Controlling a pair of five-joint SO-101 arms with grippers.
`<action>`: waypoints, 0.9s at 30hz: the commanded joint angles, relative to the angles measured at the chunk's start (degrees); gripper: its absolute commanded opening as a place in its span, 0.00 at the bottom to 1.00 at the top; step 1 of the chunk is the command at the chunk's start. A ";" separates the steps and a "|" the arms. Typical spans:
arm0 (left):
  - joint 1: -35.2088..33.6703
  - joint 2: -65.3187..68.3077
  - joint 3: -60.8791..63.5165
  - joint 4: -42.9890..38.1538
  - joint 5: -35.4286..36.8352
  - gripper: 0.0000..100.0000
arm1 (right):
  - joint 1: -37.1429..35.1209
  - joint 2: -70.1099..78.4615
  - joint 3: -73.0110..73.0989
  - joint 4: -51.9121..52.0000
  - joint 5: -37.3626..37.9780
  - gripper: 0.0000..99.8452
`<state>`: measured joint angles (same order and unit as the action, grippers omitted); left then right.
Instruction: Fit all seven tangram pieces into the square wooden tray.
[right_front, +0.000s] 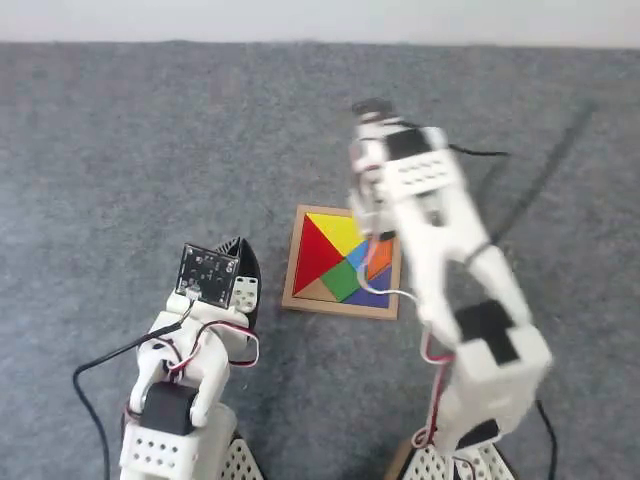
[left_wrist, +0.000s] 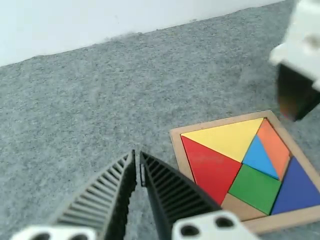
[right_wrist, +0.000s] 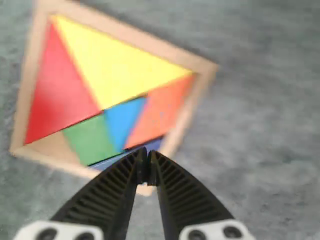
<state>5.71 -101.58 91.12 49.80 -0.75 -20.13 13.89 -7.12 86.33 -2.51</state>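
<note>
– Tangram pieces first; where do they lie?

– Inside the square wooden tray (right_front: 291, 265) (left_wrist: 220, 122) (right_wrist: 28, 85), which sits flat on the grey carpet (right_front: 150, 130) between the two arms; the large yellow triangle (right_front: 338, 232) (left_wrist: 230, 137) (right_wrist: 112, 70) and the large red triangle (right_front: 312, 258) (left_wrist: 210, 167) (right_wrist: 57, 95) meet along one long edge; the green square (right_front: 343, 280) (left_wrist: 255, 187) (right_wrist: 90, 140) touches the red one's corner.

– And the smaller ones?

– The small light blue triangle (left_wrist: 260, 157) (right_wrist: 122, 122) lies between the green square and the orange piece (left_wrist: 275, 145) (right_wrist: 160, 117); the dark blue triangle (left_wrist: 297, 187) fills the corner past the green square; beside the green square is a wood-coloured triangle (left_wrist: 235, 205) (right_wrist: 47, 147); I cannot tell whether it is a piece or bare tray floor.

– How is the right gripper (right_wrist: 146, 154)?

– Its black ribbed fingers are pressed together at the tips, with nothing between them; in the right wrist view the tips show in front of the tray's rim by the dark blue triangle; in the high view the right arm stretches over that side of the tray; whether the tips touch the wood I cannot tell.

– The left gripper (right_front: 240, 245) (left_wrist: 138, 156)?

– Fingers drawn almost together, a thin slit between them, holding nothing; it points over bare carpet beside the tray's red side, apart from the rim.
</note>
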 joint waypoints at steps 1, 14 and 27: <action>2.02 -0.18 -1.89 -3.16 -0.18 0.01 | 9.63 -11.91 13.98 -12.53 1.05 0.01; 18.64 0.09 0.13 -4.84 -0.44 0.01 | 18.33 -14.90 35.69 -40.92 -6.33 0.01; 25.14 56.09 -16.57 -28.92 0.53 0.01 | 21.05 -14.99 35.96 -42.77 -6.59 0.01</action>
<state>27.25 -69.58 83.56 30.64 -0.66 0.09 2.81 29.19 44.66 -8.48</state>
